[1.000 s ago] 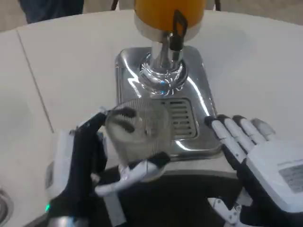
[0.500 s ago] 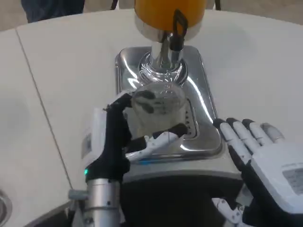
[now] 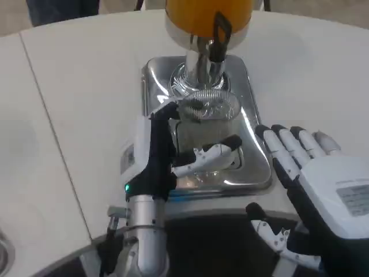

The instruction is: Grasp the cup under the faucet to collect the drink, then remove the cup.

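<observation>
Left hand [image 3: 167, 156] grips the clear cup [image 3: 206, 124] just below the faucet [image 3: 214, 49]; keep it upright, centred under the spout. Right hand [image 3: 311, 173] waits spread, holding nothing

Left hand [image 3: 167, 156] holds cup [image 3: 206, 124] under faucet [image 3: 212, 55]; right hand [image 3: 311, 173] open beside tray [image 3: 253, 144].

White round table [image 3: 86, 86], seam down left side; stood near its front edge, mid-width: chrome drip tray [image 3: 253, 150] of orange dispenser [image 3: 207, 14].
</observation>
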Motion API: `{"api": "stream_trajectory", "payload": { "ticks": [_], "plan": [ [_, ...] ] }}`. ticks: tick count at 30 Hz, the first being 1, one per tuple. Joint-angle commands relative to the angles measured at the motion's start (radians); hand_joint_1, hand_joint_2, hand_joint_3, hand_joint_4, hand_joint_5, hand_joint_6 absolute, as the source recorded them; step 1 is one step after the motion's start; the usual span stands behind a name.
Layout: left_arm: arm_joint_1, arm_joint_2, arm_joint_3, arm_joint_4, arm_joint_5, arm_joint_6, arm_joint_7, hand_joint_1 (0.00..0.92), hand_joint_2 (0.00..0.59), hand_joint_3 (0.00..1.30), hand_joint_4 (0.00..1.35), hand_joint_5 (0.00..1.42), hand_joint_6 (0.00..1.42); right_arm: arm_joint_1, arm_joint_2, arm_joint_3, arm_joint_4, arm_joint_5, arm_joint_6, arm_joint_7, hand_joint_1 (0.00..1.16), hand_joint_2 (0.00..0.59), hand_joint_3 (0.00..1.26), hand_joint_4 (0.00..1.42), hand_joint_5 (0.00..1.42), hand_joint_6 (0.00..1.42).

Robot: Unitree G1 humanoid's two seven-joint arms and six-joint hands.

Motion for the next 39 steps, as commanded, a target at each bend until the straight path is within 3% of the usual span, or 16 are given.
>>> {"api": "stream_trajectory", "payload": {
  "ticks": [1,8,11,13,16,21,32,36,39],
  "plan": [
    [-0.066,-0.021,0.004,0.126,-0.039,-0.008,0.032,0.701,0.059,1.21,1.17,1.42,1.42,0.035,0.022,0.008,-0.027,-0.029,0.011,0.005,0.39,0.476,0.0,0.0,0.0,0.0],
    [-0.143,-0.017,0.005,0.264,-0.063,-0.005,0.077,0.696,0.064,1.16,1.16,1.42,1.42,0.047,0.045,0.018,-0.035,-0.059,0.012,0.01,0.39,0.476,0.0,0.0,0.0,0.0],
    [-0.155,-0.013,0.0,0.288,-0.062,-0.013,0.101,0.646,0.087,0.94,1.11,1.31,1.42,0.035,0.047,0.014,-0.019,-0.058,0.015,0.012,0.39,0.476,0.0,0.0,0.0,0.0],
    [-0.161,-0.011,-0.004,0.299,-0.064,-0.019,0.104,0.616,0.087,0.76,0.94,1.18,1.38,0.024,0.046,0.014,0.0,-0.057,0.016,0.009,0.39,0.475,0.0,0.0,0.0,0.0],
    [-0.159,0.014,-0.046,0.293,-0.016,-0.034,0.121,0.581,0.08,0.53,0.58,0.96,1.18,0.002,0.051,0.019,0.03,-0.071,0.023,0.0,0.39,0.473,0.0,0.0,0.0,0.0],
    [-0.156,0.04,-0.08,0.294,-0.005,-0.061,0.098,0.542,0.073,0.3,0.25,0.72,0.83,-0.01,0.05,0.017,0.053,-0.063,0.035,0.004,0.39,0.466,0.0,0.0,0.0,0.0],
    [-0.141,0.072,-0.086,0.279,-0.026,-0.103,0.044,0.494,0.063,0.15,0.03,0.43,0.43,-0.027,0.039,0.017,0.046,-0.043,0.041,0.012,0.39,0.462,0.0,0.0,0.0,0.0],
    [-0.101,0.107,-0.08,0.216,-0.04,-0.103,0.014,0.487,0.057,0.1,0.0,0.36,0.36,-0.03,0.034,0.013,0.032,-0.015,0.04,0.014,0.39,0.462,0.0,0.0,0.0,0.0],
    [-0.049,0.158,-0.053,0.135,-0.055,-0.091,-0.01,0.497,0.058,0.09,0.0,0.33,0.33,-0.025,0.036,0.01,0.011,0.009,0.04,0.01,0.39,0.462,0.0,0.0,0.0,0.0]
  ]
}}
